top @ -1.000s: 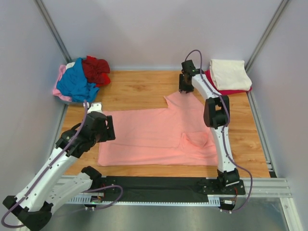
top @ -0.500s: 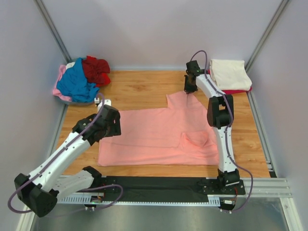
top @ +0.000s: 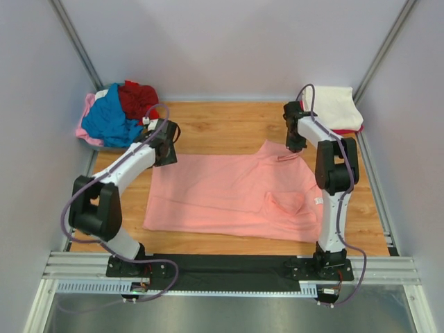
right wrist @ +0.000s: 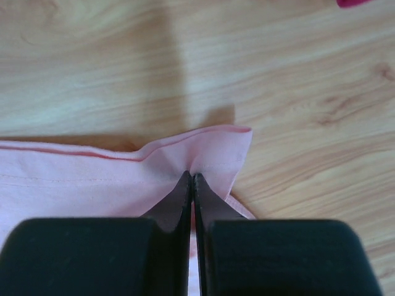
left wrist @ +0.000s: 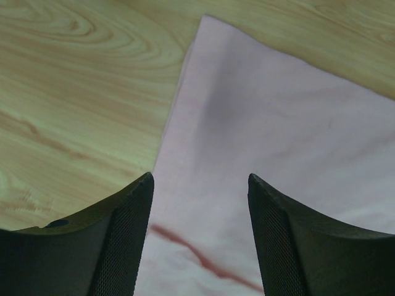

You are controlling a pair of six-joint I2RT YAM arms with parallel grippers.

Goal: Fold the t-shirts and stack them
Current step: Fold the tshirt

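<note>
The bench (top: pixel 208 132) carries a salmon shirt (top: pixel 222 194) spread across its middle, a heap (top: pixel 114 118) of blue, red and pink shirts far left, and a folded cream shirt (top: pixel 333 107) far right. The right end effector (right wrist: pixel 192 179) is clenched on the salmon shirt's far right edge. The left end effector (left wrist: pixel 200 185) is released, jaws apart over its far left corner.

worktop (top: pixel 222 128): pale wood grain is shown | metal rail (top: pixel 388 267): mounted at 6 o'clock | grey walls (top: pixel 229 48): set at 9, 12, 3 o'clock
</note>
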